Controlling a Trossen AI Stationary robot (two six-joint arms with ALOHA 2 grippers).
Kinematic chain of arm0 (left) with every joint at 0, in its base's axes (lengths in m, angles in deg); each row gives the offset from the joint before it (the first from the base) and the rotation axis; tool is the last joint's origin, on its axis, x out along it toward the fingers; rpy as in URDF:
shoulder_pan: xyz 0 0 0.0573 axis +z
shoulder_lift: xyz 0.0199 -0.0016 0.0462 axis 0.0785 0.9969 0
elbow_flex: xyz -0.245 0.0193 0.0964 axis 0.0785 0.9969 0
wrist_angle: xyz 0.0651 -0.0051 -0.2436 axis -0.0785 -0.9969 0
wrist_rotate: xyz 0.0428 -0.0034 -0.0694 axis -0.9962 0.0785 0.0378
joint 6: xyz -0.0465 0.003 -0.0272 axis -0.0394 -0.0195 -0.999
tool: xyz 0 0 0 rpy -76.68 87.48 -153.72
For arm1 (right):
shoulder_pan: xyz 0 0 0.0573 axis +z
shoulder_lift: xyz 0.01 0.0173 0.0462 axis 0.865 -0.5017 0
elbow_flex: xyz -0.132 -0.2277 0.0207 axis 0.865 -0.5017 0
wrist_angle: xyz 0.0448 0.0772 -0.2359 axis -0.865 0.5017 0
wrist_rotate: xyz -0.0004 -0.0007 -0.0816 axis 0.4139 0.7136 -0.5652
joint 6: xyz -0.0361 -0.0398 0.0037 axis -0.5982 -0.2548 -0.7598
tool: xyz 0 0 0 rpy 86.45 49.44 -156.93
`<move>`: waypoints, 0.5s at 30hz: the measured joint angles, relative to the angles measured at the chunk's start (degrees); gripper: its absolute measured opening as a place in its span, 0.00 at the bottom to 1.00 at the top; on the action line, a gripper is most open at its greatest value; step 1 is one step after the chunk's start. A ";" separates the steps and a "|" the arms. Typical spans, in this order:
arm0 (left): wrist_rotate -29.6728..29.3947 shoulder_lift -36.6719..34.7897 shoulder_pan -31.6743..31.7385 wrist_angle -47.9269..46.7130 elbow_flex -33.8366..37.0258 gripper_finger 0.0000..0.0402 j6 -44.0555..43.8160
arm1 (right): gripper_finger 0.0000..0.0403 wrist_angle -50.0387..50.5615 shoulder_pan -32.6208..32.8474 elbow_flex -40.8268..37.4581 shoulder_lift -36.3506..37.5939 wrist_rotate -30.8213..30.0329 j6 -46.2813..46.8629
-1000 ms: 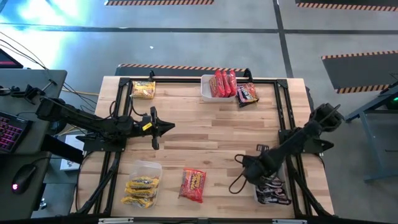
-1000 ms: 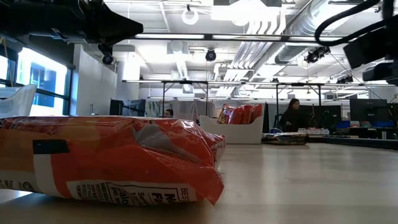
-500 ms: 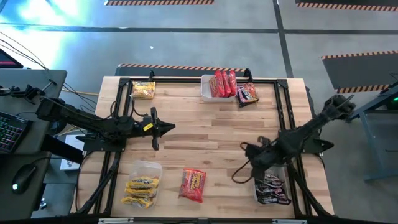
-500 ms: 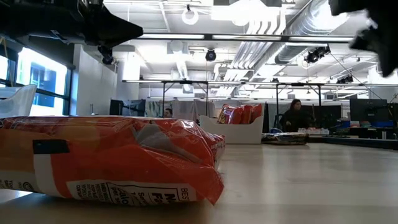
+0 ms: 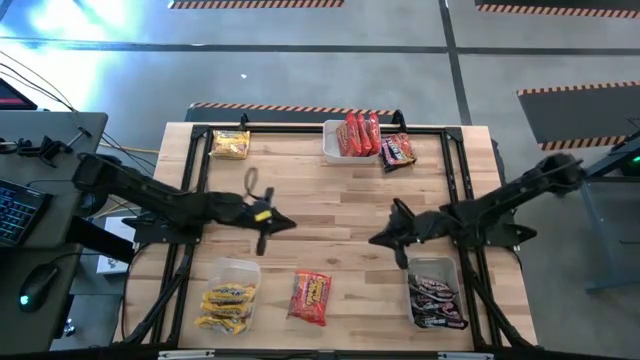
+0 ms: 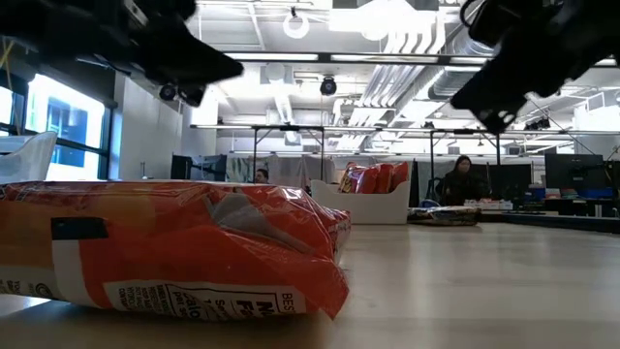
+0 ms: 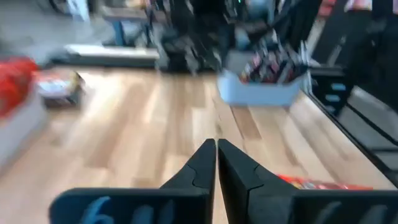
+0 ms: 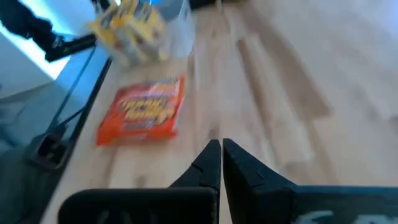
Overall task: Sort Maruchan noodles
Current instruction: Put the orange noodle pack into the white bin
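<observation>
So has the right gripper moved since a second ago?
Yes. The right gripper has left the tub of dark packets and swung toward the table's middle, shut and empty.

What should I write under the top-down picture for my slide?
Two shut grippers, left and right, hover over a table of noodle packets and tubs.

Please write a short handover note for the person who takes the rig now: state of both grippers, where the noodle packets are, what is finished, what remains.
Left gripper: shut, empty, above the table's middle.
Right gripper: shut, empty, above the middle too.
Done: yellow packets in the near-left tub; dark packets in the near-right tub; red packets in the far tub.
Left: a loose red-orange packet at the near edge, a loose yellow packet at the far left, a loose dark packet beside the far tub.
</observation>
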 joint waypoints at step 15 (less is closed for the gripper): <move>23.89 27.38 -0.02 -18.33 -19.31 0.36 -12.57 | 0.00 -4.14 -6.77 -0.30 -0.04 0.24 -16.36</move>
